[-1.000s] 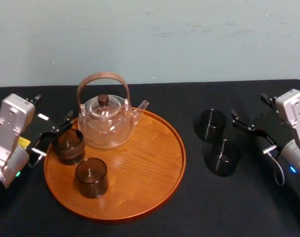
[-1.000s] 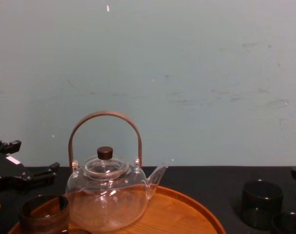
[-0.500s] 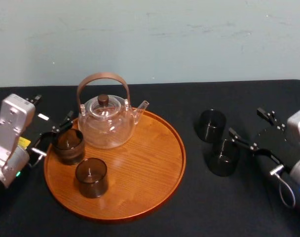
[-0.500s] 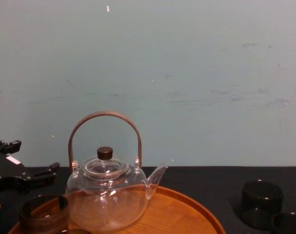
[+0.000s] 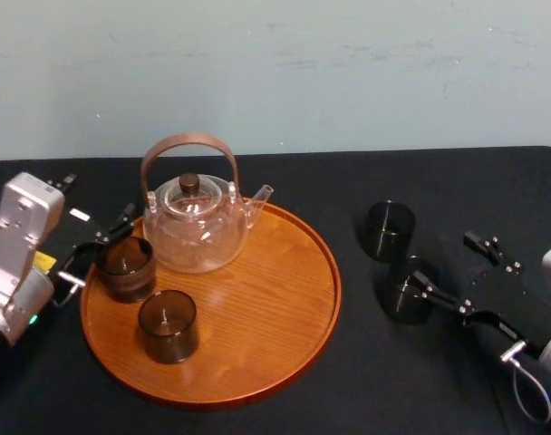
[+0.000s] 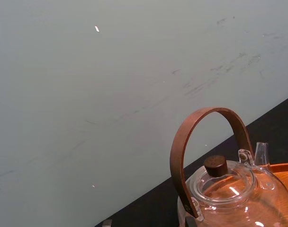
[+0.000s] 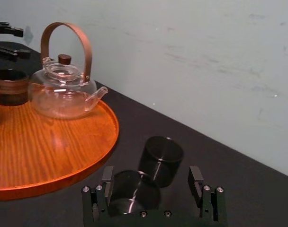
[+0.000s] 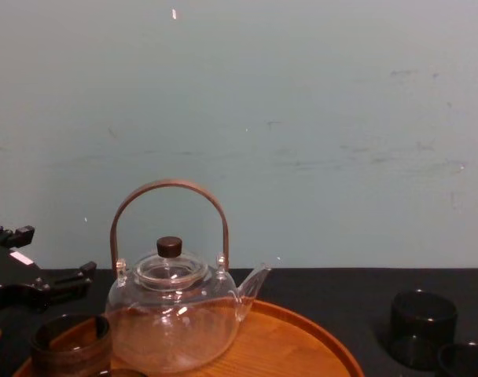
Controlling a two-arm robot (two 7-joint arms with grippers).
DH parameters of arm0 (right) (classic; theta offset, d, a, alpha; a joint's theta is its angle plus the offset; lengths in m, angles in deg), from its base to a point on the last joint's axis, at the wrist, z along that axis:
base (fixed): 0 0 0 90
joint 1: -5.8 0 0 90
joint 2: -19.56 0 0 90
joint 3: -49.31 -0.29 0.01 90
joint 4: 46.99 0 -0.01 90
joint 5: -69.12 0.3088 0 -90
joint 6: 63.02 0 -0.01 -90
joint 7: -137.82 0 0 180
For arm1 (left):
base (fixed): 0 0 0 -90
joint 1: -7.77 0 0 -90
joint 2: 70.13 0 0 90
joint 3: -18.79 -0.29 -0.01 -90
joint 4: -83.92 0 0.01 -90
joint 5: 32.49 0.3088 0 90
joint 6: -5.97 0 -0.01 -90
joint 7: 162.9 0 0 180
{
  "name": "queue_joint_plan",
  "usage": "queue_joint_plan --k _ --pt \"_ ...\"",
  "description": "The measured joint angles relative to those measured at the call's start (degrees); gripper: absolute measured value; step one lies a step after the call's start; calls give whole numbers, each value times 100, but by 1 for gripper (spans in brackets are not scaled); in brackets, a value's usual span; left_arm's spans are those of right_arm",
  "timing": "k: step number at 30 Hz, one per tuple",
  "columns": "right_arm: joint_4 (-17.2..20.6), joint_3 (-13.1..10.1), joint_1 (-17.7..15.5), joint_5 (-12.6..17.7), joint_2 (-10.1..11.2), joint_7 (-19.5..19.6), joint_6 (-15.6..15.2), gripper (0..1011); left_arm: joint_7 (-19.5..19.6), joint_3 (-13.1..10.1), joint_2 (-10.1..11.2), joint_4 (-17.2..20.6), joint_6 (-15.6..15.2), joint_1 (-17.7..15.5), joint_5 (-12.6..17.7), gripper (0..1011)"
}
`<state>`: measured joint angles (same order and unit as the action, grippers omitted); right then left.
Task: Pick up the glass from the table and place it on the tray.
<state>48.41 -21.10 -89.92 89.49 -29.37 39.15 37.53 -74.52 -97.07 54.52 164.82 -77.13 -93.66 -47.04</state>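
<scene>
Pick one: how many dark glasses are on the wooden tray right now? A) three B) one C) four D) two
D: a rear tray glass and a front tray glass stand on the wooden tray by the glass teapot. The far table glass and near table glass stand on the table, by the open right gripper.

0 readable text here, folks
The little white tag and yellow sticker on the left arm are too tiny to read.

One tray, one teapot, and four dark glasses: two on it, two on the table.
</scene>
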Motion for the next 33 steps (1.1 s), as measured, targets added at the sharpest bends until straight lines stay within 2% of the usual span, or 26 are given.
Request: queue_joint_plan --k 7,14,33 --pt "-93 -21 -29 99 -90 -217 -55 1002 0 0 0 0 0 0 0 1001" --pt "-352 -30 52 199 -250 -447 -159 1002 0 0 0 0 0 0 0 1001" --pt "-610 -103 115 96 -495 -747 -263 1002 0 0 0 0 0 0 0 1001"
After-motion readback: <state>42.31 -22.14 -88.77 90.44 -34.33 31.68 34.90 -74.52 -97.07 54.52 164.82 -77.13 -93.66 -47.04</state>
